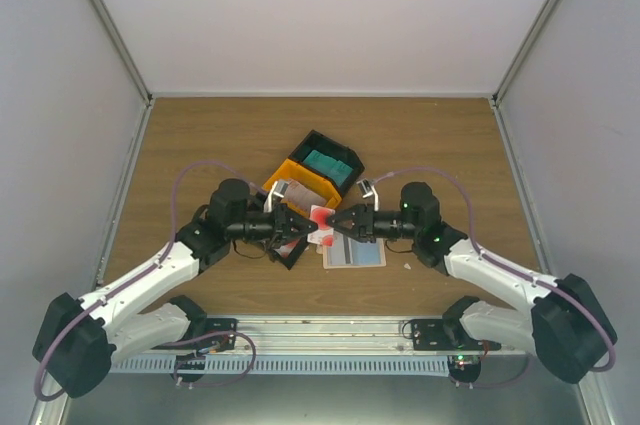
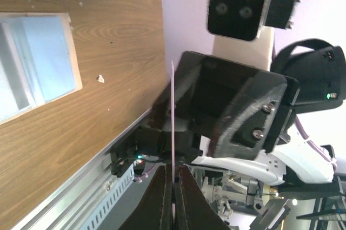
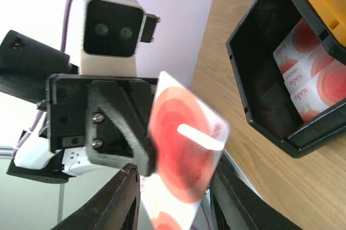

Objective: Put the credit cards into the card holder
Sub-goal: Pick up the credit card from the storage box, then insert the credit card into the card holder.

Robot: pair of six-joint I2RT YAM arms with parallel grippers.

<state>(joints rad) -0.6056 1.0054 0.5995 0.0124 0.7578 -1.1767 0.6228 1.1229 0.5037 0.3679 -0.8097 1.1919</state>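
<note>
1. Card (image 1: 321, 217), white with red circles, hangs in the air between the two grippers at the middle of the top view, above the table (image 1: 200, 135).
2. The left gripper (image 1: 308, 231) is clamped on this card. In the left wrist view the card (image 2: 172, 132) shows edge-on as a thin pale line running down between the closed fingers (image 2: 162, 200).
3. The right gripper (image 1: 332, 226) meets it from 3 o'clock, tip to tip.
4. In the right wrist view the card (image 3: 184, 154) faces the camera, and its lower end sits between the right fingers (image 3: 121, 197). These stand apart on either side of it. Whether they touch its edges, I cannot tell.
5. The card holder (image 1: 355, 253) lies open and flat on the table at 5 o'clock from the held card, just beside the right gripper. Its pale blue pockets face up (image 2: 48, 57).
6. At 12 o'clock from the grippers, a black tray (image 1: 340, 145) holds teal cards (image 1: 325, 162). An orange tray (image 1: 290, 173) adjoins it at 8 o'clock.
7. The right wrist view shows another black tray (image 3: 254, 51) with more red-and-white cards (image 3: 311, 73) lying inside.
8. One small white scrap (image 2: 100, 78) lies on the wood near the holder.
</note>
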